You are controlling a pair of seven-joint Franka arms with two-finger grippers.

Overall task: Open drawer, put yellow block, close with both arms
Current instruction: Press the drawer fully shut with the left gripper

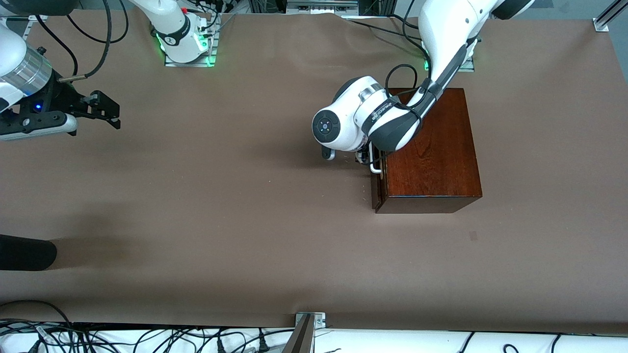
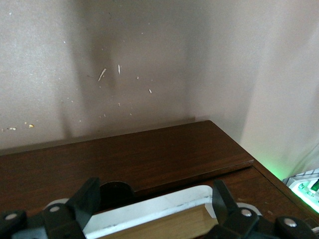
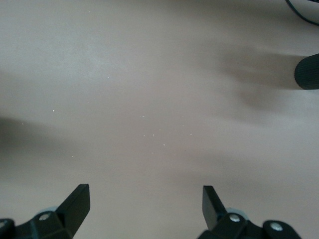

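Brown paper covers the bench (image 1: 245, 206). A shiny dark wooden box (image 1: 431, 152) sits right of the middle of the front view, toward the left arm's end of the bench. Its drawer (image 1: 378, 193) faces the middle of the bench and looks shut or only a crack open; I cannot tell which.

The left pincer (image 2: 152, 201) is down at the drawer's white handle (image 2: 149, 211). In the left wrist view its two fingers stand apart, one on each side of the white bar, not squeezing it yet.

The right pincer (image 1: 105, 109) waits in the air over bare bench in the upper left of the front view. Its fingers (image 3: 75, 204) are spread wide and hold nothing.

I cannot see the yellow block in any view. A dark round shape (image 1: 24, 252) pokes in at the left edge of the front view; I cannot tell what it is.

What could go wrong: if the left pincer pulls before it grips the bar well, it may slip off. If it pulls too hard, the whole box may slide along the paper and the drawer may stay shut. And with no block in sight, the right arm has nothing to pick up.
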